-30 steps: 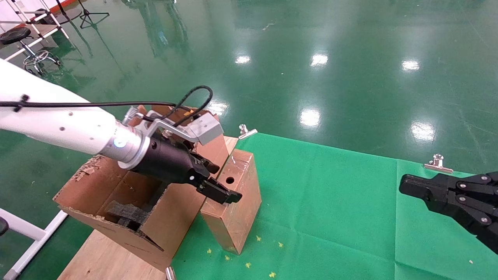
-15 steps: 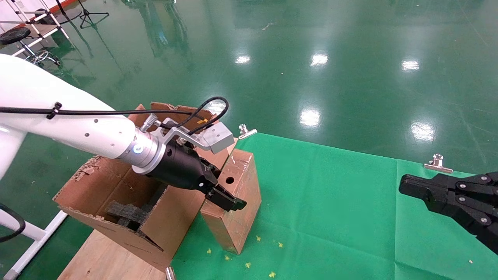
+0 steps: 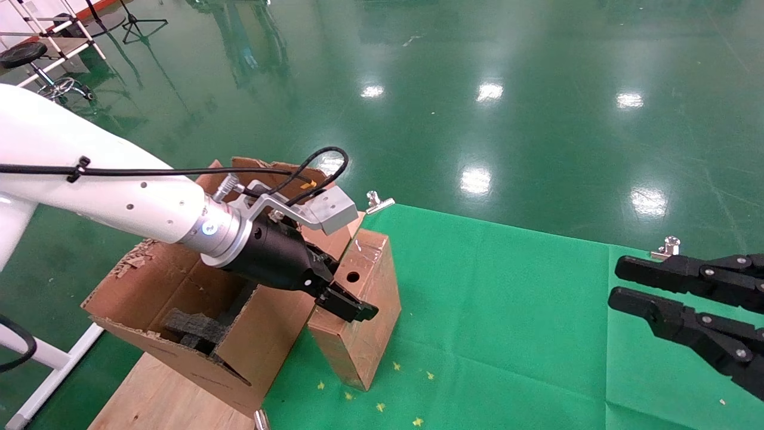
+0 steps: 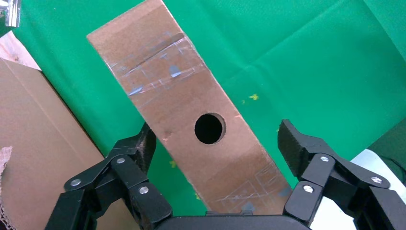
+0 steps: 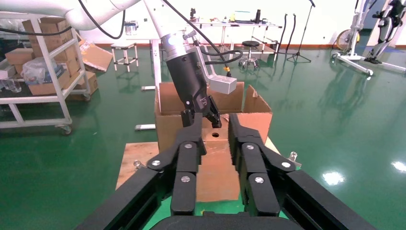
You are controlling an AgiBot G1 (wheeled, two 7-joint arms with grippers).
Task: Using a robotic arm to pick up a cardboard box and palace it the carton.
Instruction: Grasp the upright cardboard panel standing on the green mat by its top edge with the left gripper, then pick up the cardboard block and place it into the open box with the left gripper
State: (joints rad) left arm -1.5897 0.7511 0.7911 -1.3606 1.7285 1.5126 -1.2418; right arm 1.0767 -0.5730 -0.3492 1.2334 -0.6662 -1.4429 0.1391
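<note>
Head view: left gripper (image 3: 334, 292) straddling the box (image 3: 364, 310), box standing on green cloth (image 3: 507, 310) beside the carton (image 3: 197, 298), right gripper (image 3: 632, 283) idling far right, fingers parted; left wrist view: fingers (image 4: 139, 148) spreading wide either side of box (image 4: 191, 124), not clamping.

likely robotics lab — glossy green floor (image 3: 537, 71) | rolling shelving racks (image 5: 45, 72) | tripods (image 5: 299, 33)

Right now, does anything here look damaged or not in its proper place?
Yes. The carton has ragged, torn flap edges, most visibly at its left rim. Small yellow scraps lie scattered on the green cloth near the cardboard box. The box itself looks intact.
</note>
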